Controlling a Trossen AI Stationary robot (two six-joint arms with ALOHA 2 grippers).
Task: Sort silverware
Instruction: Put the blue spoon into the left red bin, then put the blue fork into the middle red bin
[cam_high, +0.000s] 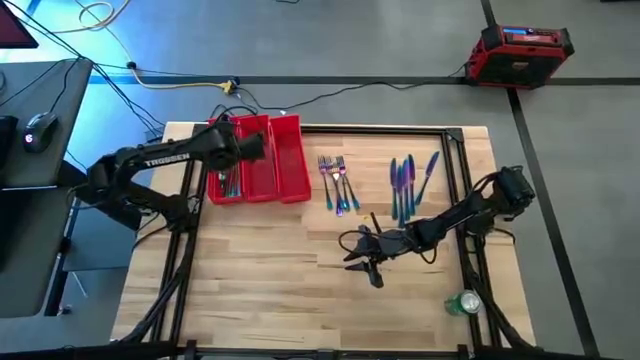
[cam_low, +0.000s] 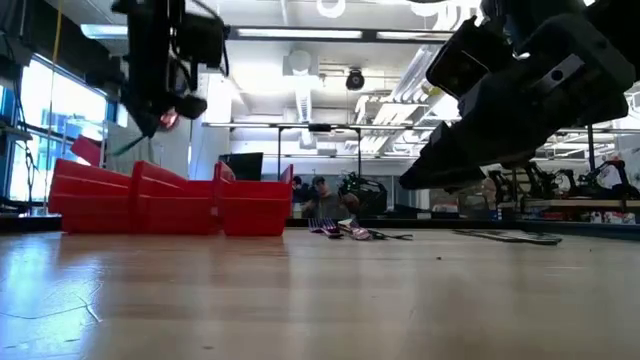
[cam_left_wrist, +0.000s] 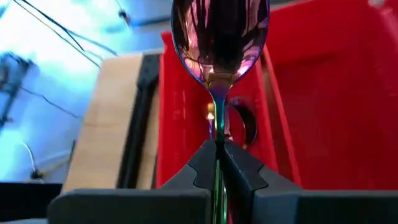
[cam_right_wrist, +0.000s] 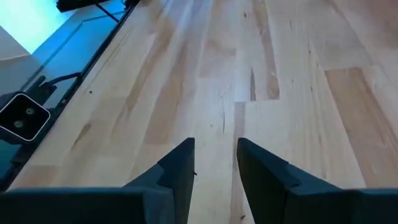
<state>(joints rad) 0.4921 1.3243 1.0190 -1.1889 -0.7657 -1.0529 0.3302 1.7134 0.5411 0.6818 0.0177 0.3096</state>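
In the left wrist view the spoon (cam_left_wrist: 219, 43) runs off the top edge, bowl cut short, and its handle vanishes between the left claw (cam_left_wrist: 219, 163) fingers. Behind it, something dark lies in the red tray (cam_left_wrist: 323, 93), too blurred to name. From above, the forks (cam_high: 338, 182) and knives (cam_high: 408, 183) are too small to count surely.

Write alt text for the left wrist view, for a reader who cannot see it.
The left gripper is shut on the handle of a shiny rainbow spoon, held over the red tray. More silverware lies in the compartment below, and the wooden table shows beside the tray.
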